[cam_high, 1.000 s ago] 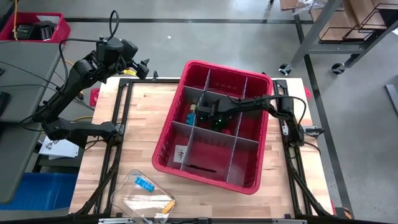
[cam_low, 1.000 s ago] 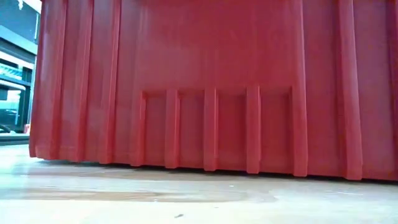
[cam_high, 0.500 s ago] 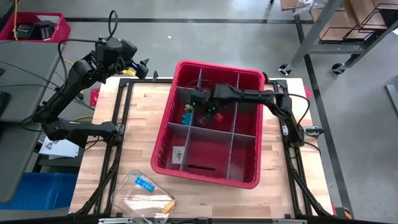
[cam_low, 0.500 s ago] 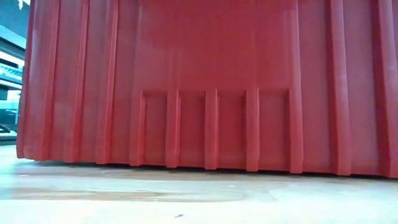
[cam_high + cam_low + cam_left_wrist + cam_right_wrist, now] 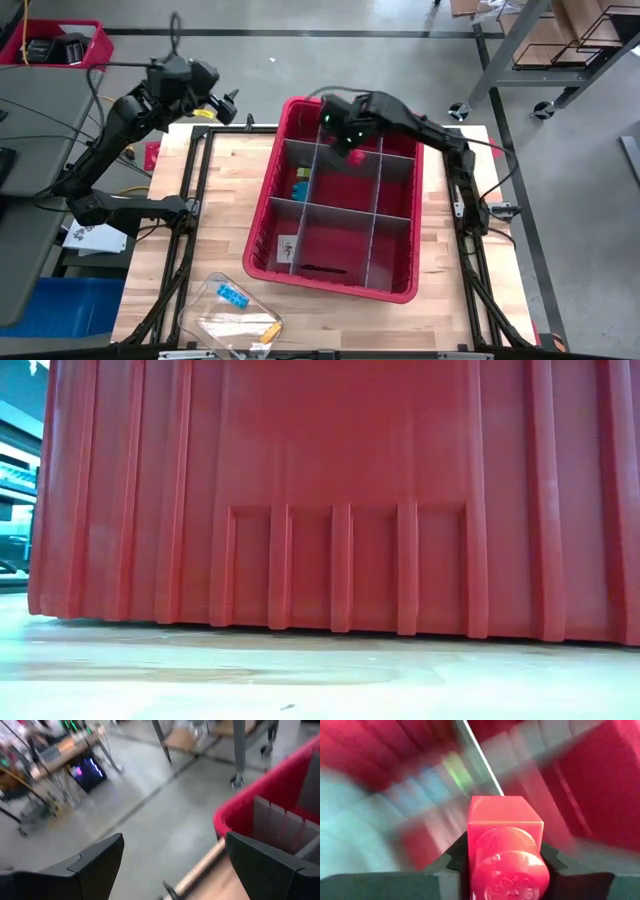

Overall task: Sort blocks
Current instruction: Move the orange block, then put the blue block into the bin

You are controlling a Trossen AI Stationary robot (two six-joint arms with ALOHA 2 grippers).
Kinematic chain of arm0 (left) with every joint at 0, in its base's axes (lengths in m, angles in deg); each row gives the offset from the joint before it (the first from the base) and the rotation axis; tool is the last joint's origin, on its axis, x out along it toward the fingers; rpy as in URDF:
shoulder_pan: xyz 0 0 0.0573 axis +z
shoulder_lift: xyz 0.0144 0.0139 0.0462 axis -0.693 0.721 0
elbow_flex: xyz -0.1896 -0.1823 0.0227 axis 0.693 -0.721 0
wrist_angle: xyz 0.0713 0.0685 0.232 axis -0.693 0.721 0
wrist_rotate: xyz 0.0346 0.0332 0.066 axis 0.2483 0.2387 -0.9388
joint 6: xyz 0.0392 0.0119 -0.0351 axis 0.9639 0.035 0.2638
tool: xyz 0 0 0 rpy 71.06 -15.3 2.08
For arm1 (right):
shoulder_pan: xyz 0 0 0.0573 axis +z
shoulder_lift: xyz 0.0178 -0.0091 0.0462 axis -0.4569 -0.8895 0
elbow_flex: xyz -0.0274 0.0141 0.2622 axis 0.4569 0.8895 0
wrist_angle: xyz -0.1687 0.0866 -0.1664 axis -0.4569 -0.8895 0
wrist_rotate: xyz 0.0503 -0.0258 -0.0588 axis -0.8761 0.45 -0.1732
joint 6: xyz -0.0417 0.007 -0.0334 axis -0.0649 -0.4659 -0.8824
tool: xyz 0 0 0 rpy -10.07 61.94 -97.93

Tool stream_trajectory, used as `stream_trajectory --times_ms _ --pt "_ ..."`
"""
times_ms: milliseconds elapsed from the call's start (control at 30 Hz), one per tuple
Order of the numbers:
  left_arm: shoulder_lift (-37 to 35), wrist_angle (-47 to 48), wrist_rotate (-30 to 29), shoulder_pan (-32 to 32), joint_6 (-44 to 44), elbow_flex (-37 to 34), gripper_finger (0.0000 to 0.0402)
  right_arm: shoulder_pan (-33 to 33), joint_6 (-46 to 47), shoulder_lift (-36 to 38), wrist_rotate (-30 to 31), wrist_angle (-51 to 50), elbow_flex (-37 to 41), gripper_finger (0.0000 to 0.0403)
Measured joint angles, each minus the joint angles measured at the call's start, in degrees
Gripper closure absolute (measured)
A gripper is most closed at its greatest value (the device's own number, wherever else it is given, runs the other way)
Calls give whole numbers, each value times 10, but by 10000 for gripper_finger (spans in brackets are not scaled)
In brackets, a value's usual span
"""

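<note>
My right gripper [image 5: 345, 135] hangs above the far end of the red bin [image 5: 262, 215], shut on a red block [image 5: 505, 840] whose round stud faces the wrist camera. More blocks, blue and yellow [image 5: 300, 186], lie in a middle-left compartment of the bin. My left gripper [image 5: 226, 100] stands open and high beyond the table's far left corner; in its wrist view nothing lies between its fingers [image 5: 172, 855], and the bin's far corner [image 5: 235, 817] shows beyond them. My right gripper pinches the red block by two opposite sides [image 5: 471, 852] between its two fingers. The fingers come from above, pointing steeply down. The block is lifted clear, above the bin's dividers.
Grey divider sheets [image 5: 340, 207] split the bin into compartments. A clear plastic container [image 5: 238, 318] with a blue block [image 5: 233, 295] lies at the table's near left. In the low view the bin's wall [image 5: 340, 500] fills the picture. Bare wood lies left of the bin.
My right gripper has risen out of the bin's middle compartment with the red block and gone toward the far edge, tipping more steeply down. The bin has turned a little and shifted toward the table's left.
</note>
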State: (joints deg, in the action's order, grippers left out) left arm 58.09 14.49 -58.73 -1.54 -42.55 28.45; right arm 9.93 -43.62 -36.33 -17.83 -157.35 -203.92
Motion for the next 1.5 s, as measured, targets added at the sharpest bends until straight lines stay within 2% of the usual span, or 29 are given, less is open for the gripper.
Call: stream_trajectory --times_ms 133,300,433,600,767,833,967,1033,1100,1200,1267,1300,1500 --pt "0 -30 1 0 6 38 55 -5 76 36 -83 188 33 287" --pt "0 -28 11 0 -36 79 55 3 150 18 -109 331 35 287" --pt "0 -27 39 0 -69 102 55 23 188 -12 -118 313 34 287" --pt "-1 -28 62 -1 -95 113 55 46 231 -49 -79 333 36 287" --pt "-6 -27 70 -2 -97 114 55 50 261 -70 -50 295 36 287" --pt "-8 -27 79 -2 -96 114 55 50 237 -71 -46 296 36 257" --pt "-12 -27 81 -2 -86 114 55 50 236 -64 -27 298 34 130" --pt "-15 -27 81 -2 -78 114 55 49 214 -66 -39 298 34 83" --pt "-17 -27 81 -2 -69 114 55 49 188 -66 -60 297 26 55" --pt "-18 -23 84 -2 -61 114 55 49 164 -60 -81 298 23 40" --pt "-21 -6 118 -2 -61 114 55 49 143 -53 -102 279 23 38" --pt "-24 4 154 -1 -61 114 55 48 135 -47 -110 272 23 37" --pt "-37 95 445 -2 -96 114 55 55 109 31 -183 232 22 36"
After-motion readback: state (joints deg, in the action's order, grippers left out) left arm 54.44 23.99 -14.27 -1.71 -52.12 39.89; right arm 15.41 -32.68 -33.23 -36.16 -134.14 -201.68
